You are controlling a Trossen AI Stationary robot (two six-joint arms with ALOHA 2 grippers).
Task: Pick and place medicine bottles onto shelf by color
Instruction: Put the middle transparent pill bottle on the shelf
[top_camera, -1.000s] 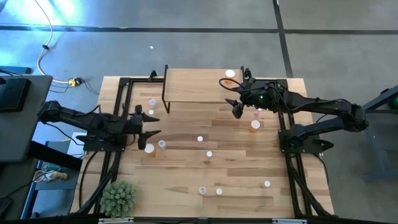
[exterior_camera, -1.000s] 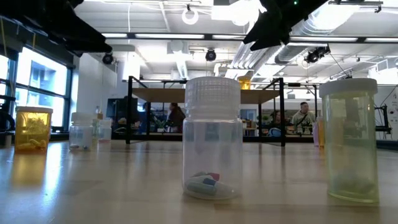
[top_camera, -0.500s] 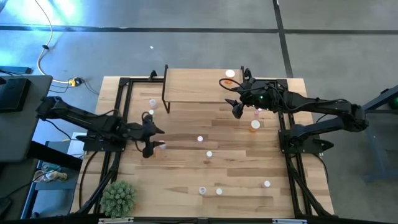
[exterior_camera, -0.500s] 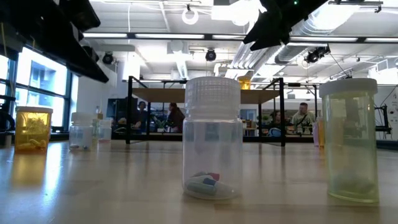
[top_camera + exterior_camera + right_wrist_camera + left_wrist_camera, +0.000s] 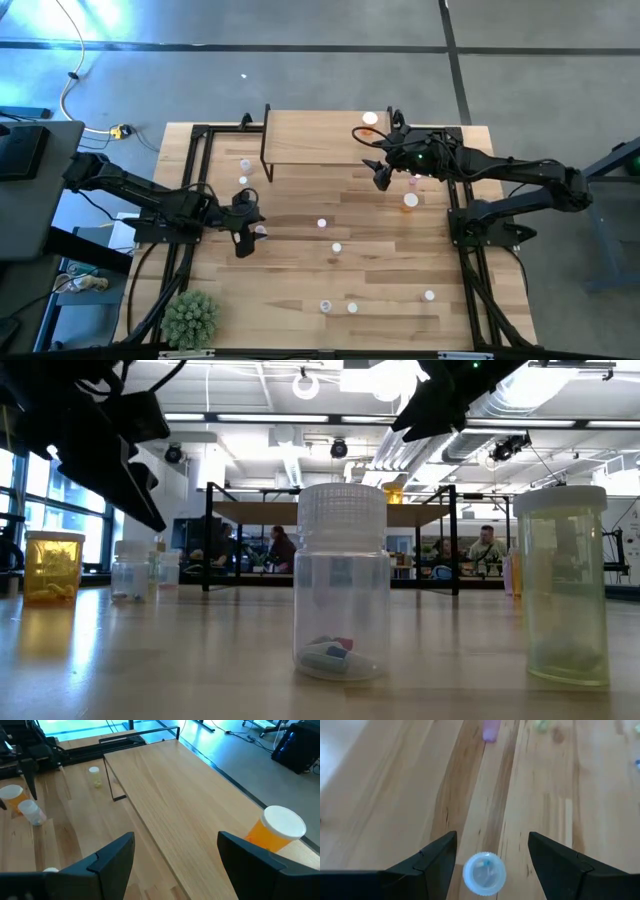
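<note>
Our left gripper (image 5: 490,851) holds its fingers (image 5: 432,857) apart, straddling a bluish-clear bottle (image 5: 484,873) seen cap-up on the table (image 5: 395,795), without touching it. From above, that gripper (image 5: 246,222) hovers near the table's left edge, about midway along it, with a clear bottle (image 5: 261,231) just beside it. Our right gripper (image 5: 175,852) also keeps its fingers apart, empty, above the shelf (image 5: 165,790), where one orange bottle (image 5: 277,832) stands near the shelf's right end. From above, the shelf (image 5: 315,140) sits at the table's far edge. Other medicine bottles (image 5: 336,248) are scattered over the middle and near part of the table.
</note>
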